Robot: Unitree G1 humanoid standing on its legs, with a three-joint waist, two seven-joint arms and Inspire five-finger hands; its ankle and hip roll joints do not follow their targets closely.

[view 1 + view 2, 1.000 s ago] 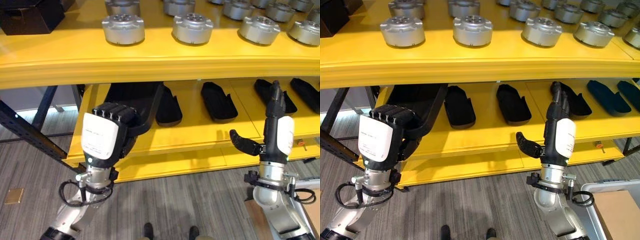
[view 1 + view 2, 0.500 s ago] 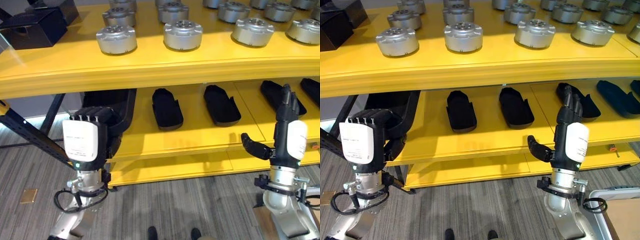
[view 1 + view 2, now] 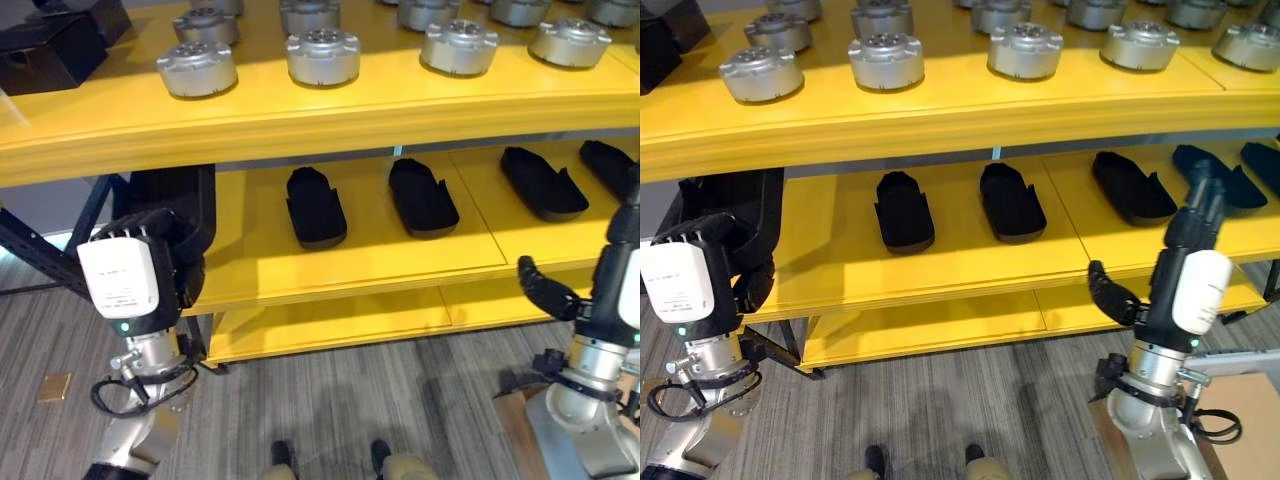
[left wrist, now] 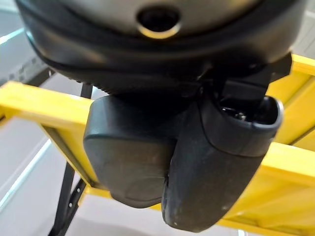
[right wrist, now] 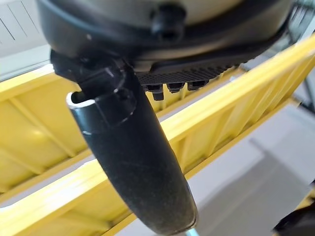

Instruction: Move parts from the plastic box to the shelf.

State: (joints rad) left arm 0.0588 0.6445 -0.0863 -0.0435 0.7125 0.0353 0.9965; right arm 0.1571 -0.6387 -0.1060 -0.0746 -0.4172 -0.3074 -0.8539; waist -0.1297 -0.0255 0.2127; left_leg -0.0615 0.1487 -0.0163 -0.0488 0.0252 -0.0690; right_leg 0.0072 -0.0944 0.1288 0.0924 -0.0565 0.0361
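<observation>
The left robot hand [image 3: 150, 262] is curled around a black part [image 3: 180, 200] at the left end of the yellow shelf [image 3: 330, 110]. The right robot hand [image 3: 1185, 270] stands released, fingers straight, before the shelf's right end. More black parts [image 3: 316, 205] lie on its middle level, silver discs [image 3: 323, 55] on top.

A yellow three-tier shelf [image 3: 330, 105]. On its top tier stand round silver metal parts [image 3: 322, 56], disc-shaped with small holes on top, upright in rows. On the middle tier lie black elongated shell-shaped parts [image 3: 316, 206], flat and side by side, spaced apart. One more black part [image 3: 180, 200] is held in the left hand at the tier's left end.
</observation>
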